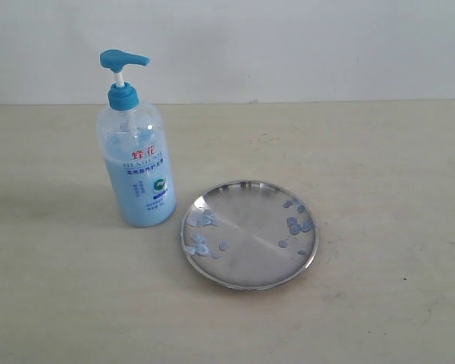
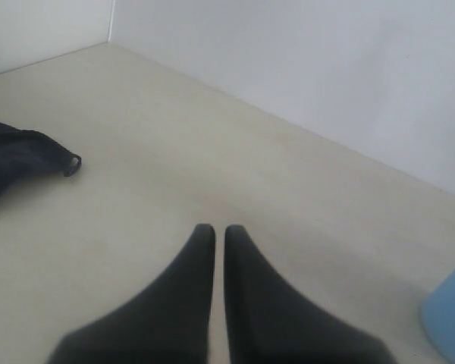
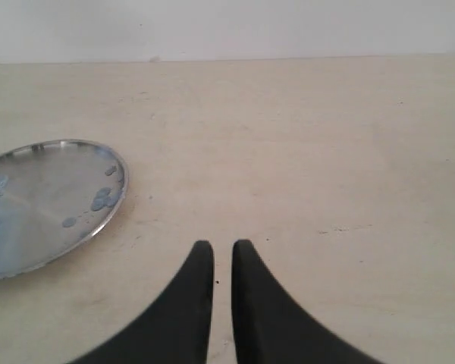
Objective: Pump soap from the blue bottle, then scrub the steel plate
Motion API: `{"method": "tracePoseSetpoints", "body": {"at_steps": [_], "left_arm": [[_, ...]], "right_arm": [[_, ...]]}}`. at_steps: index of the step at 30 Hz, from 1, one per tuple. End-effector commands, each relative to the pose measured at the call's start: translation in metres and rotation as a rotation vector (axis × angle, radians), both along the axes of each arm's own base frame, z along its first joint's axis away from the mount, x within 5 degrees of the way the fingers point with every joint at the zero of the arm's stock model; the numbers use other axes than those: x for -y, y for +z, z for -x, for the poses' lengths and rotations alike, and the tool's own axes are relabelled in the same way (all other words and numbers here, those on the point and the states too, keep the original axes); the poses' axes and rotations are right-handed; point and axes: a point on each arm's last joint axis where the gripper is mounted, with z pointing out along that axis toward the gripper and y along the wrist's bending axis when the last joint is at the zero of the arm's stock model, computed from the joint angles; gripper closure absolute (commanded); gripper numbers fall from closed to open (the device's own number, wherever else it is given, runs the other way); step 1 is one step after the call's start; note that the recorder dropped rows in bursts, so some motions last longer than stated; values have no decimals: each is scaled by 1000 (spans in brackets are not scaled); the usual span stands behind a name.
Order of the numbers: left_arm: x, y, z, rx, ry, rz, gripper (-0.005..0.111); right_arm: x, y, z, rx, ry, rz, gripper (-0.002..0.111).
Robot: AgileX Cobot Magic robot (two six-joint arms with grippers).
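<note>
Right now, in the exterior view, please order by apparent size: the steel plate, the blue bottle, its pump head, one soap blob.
1. steel plate and blue bottle: too alike to rank; the plate is wider, the bottle taller.
2. pump head.
3. soap blob, smallest by far.

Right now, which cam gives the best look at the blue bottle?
Exterior view: the blue bottle stands whole and upright beside the steel plate, pump head and label visible. The left wrist view catches only a pale-blue corner of it at the frame edge. The right wrist view misses it.
</note>
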Motion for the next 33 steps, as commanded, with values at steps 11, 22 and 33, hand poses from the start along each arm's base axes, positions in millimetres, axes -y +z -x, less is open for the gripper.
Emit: {"method": "tracePoseSetpoints", "body": {"at_steps": [11, 22, 33], "left_arm": [[0, -1, 1, -1, 8, 15, 102], [0, -1, 0, 1, 6, 15, 102], [1, 10, 13, 167, -1, -44, 102]], "right_arm": [[-4, 2, 0, 26, 44, 9, 109], [-4, 2, 0, 26, 44, 9, 109], [-4, 3, 0, 29, 44, 8, 109]]}}
